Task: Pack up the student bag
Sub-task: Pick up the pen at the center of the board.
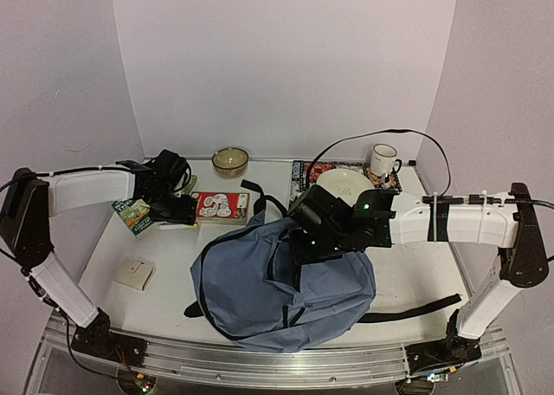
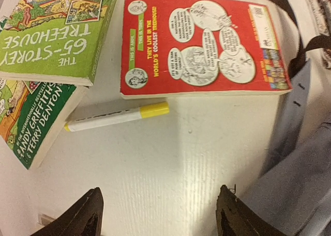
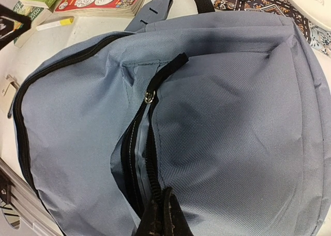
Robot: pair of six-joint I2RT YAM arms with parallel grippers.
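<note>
The student bag (image 1: pixel 277 282), blue-grey with black zippers, lies in the middle of the table; its front pocket zipper (image 3: pixel 135 143) is partly open. My right gripper (image 3: pixel 165 197) is shut on the zipper edge of that pocket, above the bag (image 1: pixel 305 243). My left gripper (image 2: pixel 159 194) is open over bare table, nothing between its fingers, just left of the bag's edge (image 2: pixel 305 174). A white marker with a yellow cap (image 2: pixel 116 116) lies ahead of it, below a red book (image 2: pixel 201 44) and beside two green books (image 2: pixel 51 29).
A bowl (image 1: pixel 230 159), a mug (image 1: pixel 383 159) and a white plate (image 1: pixel 344 184) on a patterned mat stand at the back. A small beige square (image 1: pixel 133 274) lies at the near left. A black strap (image 1: pixel 407 310) trails right from the bag.
</note>
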